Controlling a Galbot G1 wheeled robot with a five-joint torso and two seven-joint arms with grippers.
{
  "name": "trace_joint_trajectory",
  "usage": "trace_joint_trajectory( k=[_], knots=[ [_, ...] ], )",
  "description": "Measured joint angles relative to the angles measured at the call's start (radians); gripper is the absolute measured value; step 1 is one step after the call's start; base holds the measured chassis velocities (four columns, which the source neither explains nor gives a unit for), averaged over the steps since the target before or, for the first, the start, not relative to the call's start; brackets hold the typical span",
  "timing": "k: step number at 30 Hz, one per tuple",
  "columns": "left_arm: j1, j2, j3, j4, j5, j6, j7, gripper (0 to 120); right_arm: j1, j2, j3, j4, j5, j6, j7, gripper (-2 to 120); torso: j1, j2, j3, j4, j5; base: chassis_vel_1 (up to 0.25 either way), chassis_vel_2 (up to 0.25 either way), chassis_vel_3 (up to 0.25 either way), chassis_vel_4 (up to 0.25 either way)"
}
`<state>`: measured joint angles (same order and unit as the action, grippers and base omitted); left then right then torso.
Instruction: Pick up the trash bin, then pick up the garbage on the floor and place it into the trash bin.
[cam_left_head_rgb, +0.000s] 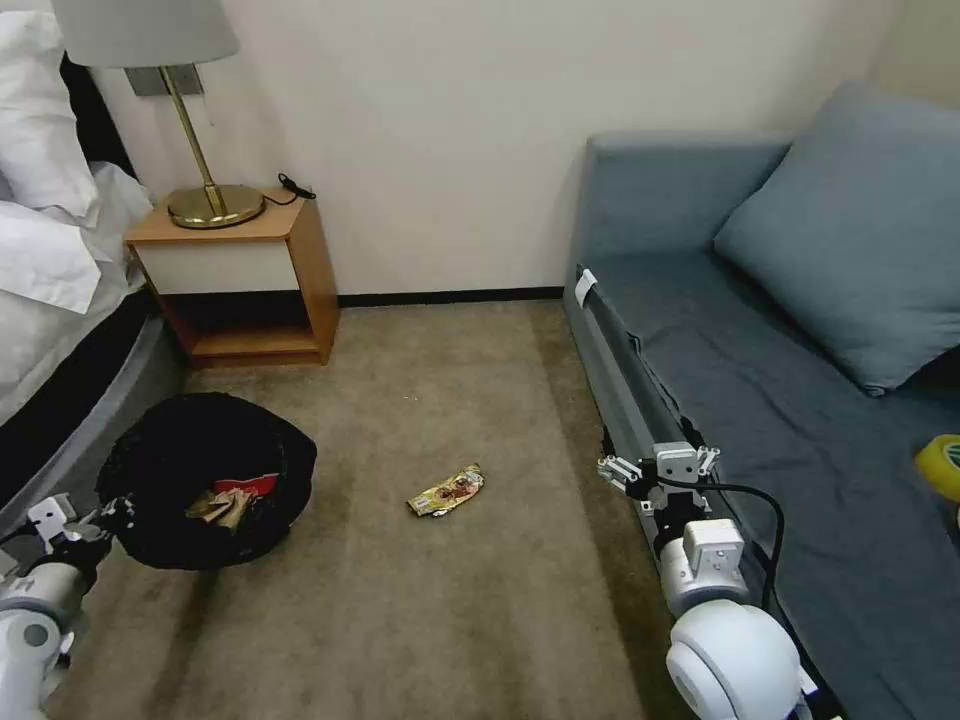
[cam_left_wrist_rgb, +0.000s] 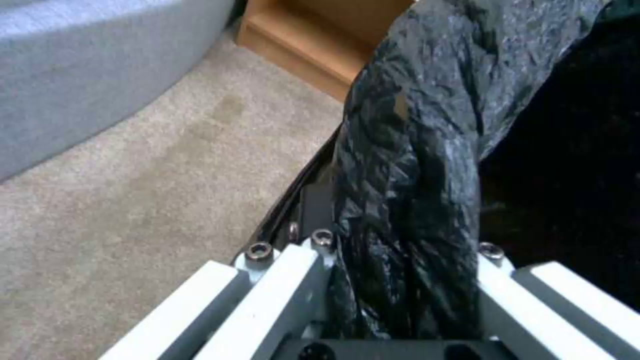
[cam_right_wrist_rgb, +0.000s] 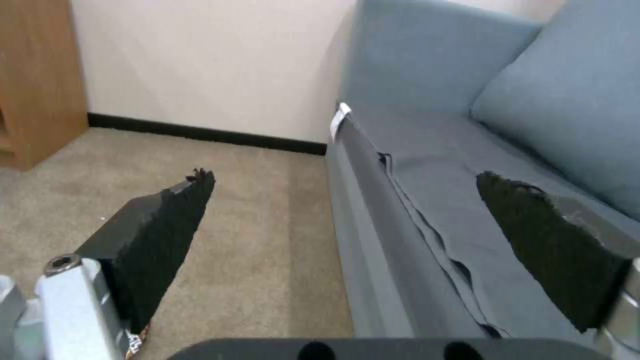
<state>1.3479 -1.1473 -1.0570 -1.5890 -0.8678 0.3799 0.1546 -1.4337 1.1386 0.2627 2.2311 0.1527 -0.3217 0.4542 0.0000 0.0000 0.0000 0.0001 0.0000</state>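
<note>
The trash bin (cam_left_head_rgb: 205, 480), its rim draped in crinkly black bag, is low on the left beside the bed. My left gripper (cam_left_head_rgb: 105, 520) is shut on its near rim, and the left wrist view shows the bag-covered rim (cam_left_wrist_rgb: 407, 165) pinched between the jaws. Inside the bin lie a red carton piece (cam_left_head_rgb: 252, 486) and brown crumpled paper (cam_left_head_rgb: 218, 508). A shiny gold-brown snack wrapper (cam_left_head_rgb: 446, 491) lies flat on the carpet in the middle. My right gripper (cam_left_head_rgb: 655, 468) hangs open and holds nothing by the sofa's front edge, right of the wrapper, its black pads (cam_right_wrist_rgb: 167, 235) wide apart.
A grey-blue sofa (cam_left_head_rgb: 760, 400) with a cushion fills the right side, and a yellow-green tape roll (cam_left_head_rgb: 942, 465) lies on its seat. A wooden nightstand (cam_left_head_rgb: 240, 275) with a brass lamp stands at the back left. The bed (cam_left_head_rgb: 50, 300) runs along the left edge.
</note>
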Motion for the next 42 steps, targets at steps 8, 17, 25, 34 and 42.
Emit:
trace_joint_trajectory(
  k=[8,17,25,34,42],
  knots=[
    [-0.014,0.003,0.004,0.009,0.005,0.0,0.001,2,-0.007,-0.009,-0.004,-0.001,-0.003,0.003,-0.004,100,0.0,0.0,0.0,-0.0002,0.0,-0.024,0.023,0.023,-0.023],
    [0.002,0.005,-0.02,0.004,-0.003,-0.001,0.003,2,0.002,-0.005,-0.033,-0.011,-0.009,0.006,-0.006,100,0.0,0.0,0.0,0.0,0.0,-0.048,0.05,0.057,-0.048],
    [0.01,0.004,-0.032,0.01,-0.007,-0.008,0.011,2,0.004,-0.019,-0.036,-0.011,-0.008,0.004,-0.006,100,0.0,0.0,0.0,0.0,0.0,-0.055,0.055,0.046,-0.048],
    [0.006,0.004,-0.032,0.011,-0.008,-0.009,0.013,2,-0.001,-0.016,-0.036,-0.009,-0.013,0.003,-0.008,100,0.0,0.0,0.0,-0.0001,0.0,-0.056,0.045,0.057,-0.05],
    [0.0,0.005,-0.033,0.015,-0.009,-0.009,0.013,2,0.01,-0.016,-0.041,-0.019,-0.011,0.003,-0.011,100,0.0,0.0,0.0,-0.0001,0.0,-0.064,0.071,0.069,-0.069]
  ],
)
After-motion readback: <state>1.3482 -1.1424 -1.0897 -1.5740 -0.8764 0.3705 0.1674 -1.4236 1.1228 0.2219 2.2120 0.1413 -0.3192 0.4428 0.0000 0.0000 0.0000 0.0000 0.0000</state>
